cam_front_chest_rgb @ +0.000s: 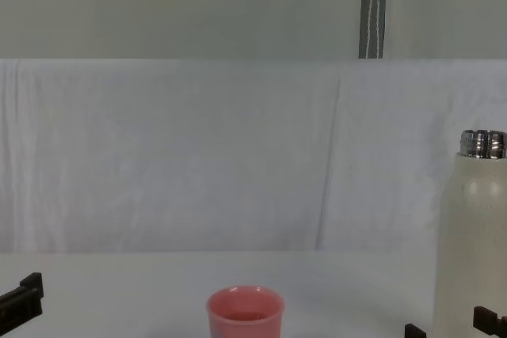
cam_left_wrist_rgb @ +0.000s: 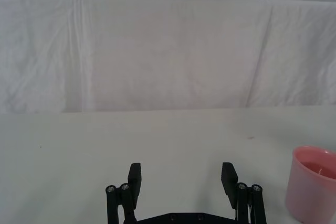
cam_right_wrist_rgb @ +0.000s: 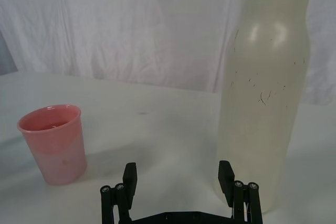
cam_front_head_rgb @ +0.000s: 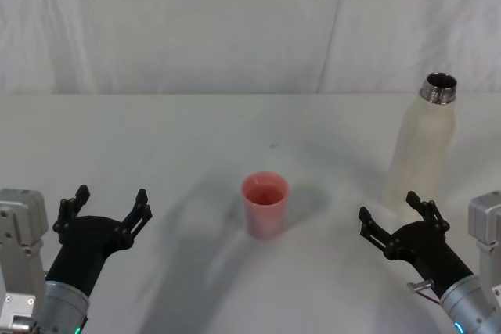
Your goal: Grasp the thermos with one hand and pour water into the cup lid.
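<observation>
On the near right of the worktop point(cam_front_head_rgb: 196, 123), the right hand point(cam_front_head_rgb: 396, 224) sits low with its fingers spread wide, holding nothing. The bottle point(cam_front_head_rgb: 423, 146) stands just beyond it, upright, cap off, steel neck bare. From the right wrist view the bottle is not centred in the gap: it sits in front of one finger point(cam_right_wrist_rgb: 227, 176), so closing from here would likely clip the body rather than straddle it. I can't tell whether that finger touches the bottle yet; it looks very close.

Left hand point(cam_front_head_rgb: 105, 212) is on the near left, also wide, nothing in it, well apart from everything. Looks idle.

The pink cup point(cam_front_head_rgb: 264, 204) stands upright mid-worktop, between the two hands, well clear of the bottle. Its inside looks wet or partly filled, but I can't say how much.

Step in hand, as I read it: approach to the grasp. Nothing gripped, nothing lifted, pour not started.

Next move needs:
- shift the right hand sideways so the bottle sits between both fingers, then push forward
- grip on the straight lower-to-mid body, not the rounded shoulder
- firm squeeze; matte surface should hold, but a tall full bottle will want to swing
- lift, carry over the cup, tip slowly with the neck just above the rim

Risk: nudging the bottle over during the approach.
</observation>
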### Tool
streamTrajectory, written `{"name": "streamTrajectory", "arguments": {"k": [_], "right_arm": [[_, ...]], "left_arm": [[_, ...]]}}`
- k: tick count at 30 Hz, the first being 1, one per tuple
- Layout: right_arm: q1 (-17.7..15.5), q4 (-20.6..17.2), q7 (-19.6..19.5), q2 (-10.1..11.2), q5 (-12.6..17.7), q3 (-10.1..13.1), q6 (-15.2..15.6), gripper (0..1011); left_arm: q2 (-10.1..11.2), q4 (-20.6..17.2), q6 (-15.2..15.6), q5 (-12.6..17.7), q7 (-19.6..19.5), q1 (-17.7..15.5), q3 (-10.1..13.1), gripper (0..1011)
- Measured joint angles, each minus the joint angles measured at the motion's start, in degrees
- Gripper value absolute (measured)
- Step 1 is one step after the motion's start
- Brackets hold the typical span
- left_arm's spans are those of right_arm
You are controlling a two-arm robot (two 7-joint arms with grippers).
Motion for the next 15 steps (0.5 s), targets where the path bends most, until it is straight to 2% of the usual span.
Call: {"name": "streamTrajectory", "arguments": {"k": [15], "right_arm": [[0.0,0.0,0.0,0.0,0.0,0.0,0.0,1001]], "left_arm": [[0.0,0.0,0.0,0.0,0.0,0.0,0.0,1001]]}}
